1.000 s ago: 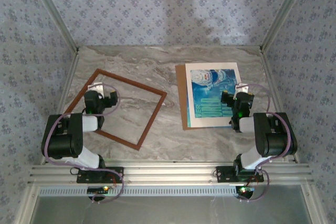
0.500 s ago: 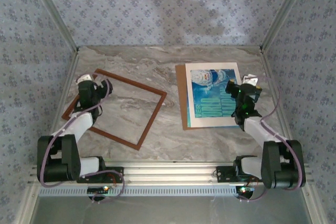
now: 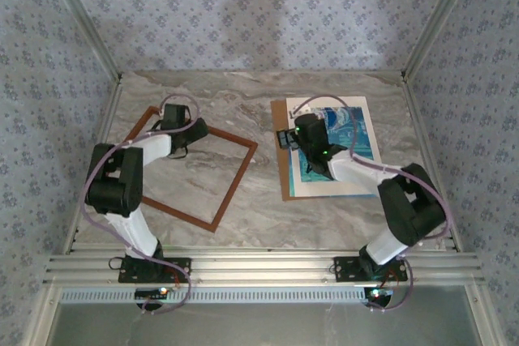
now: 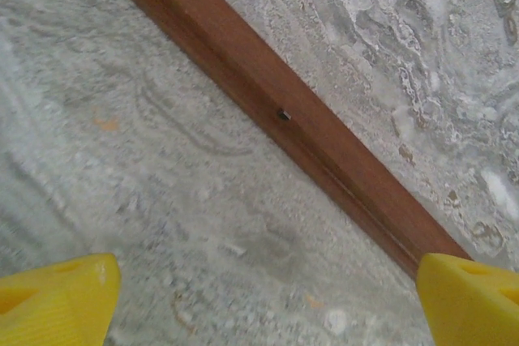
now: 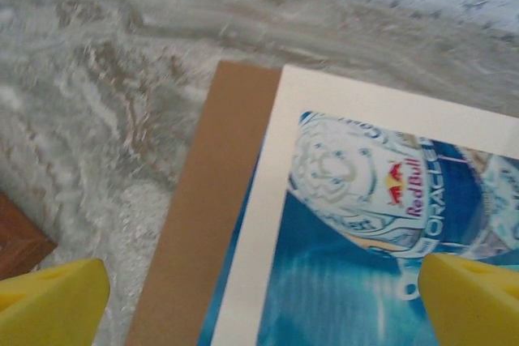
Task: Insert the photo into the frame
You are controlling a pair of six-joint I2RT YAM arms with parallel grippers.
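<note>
The frame (image 3: 235,186) lies flat on the left half of the marble tabletop (image 3: 203,91), turned at an angle to the table edges, and nothing lies inside it. The photo (image 3: 357,135) lies face up on the right half of the tabletop, well apart from the frame. It sits with a white mat border (image 5: 340,91) on a brown backing board (image 5: 203,200), which shows as a strip along the left side. The left gripper (image 4: 263,297) is positioned over the far rail of the frame. It is released: its yellow fingers (image 4: 57,297) stand wide apart and grasp nothing. In the left wrist view the rail runs diagonally from the upper left and passes behind the right-hand fingertip. Contact with the rail cannot be determined. The right gripper (image 5: 261,299) is positioned over the far-left corner area of the print stack. It is also released, with its fingers (image 5: 470,293) spread wide and nothing between them. In the right wrist view, one corner of the frame appears at the lower left, beside the near fingertip.
</note>
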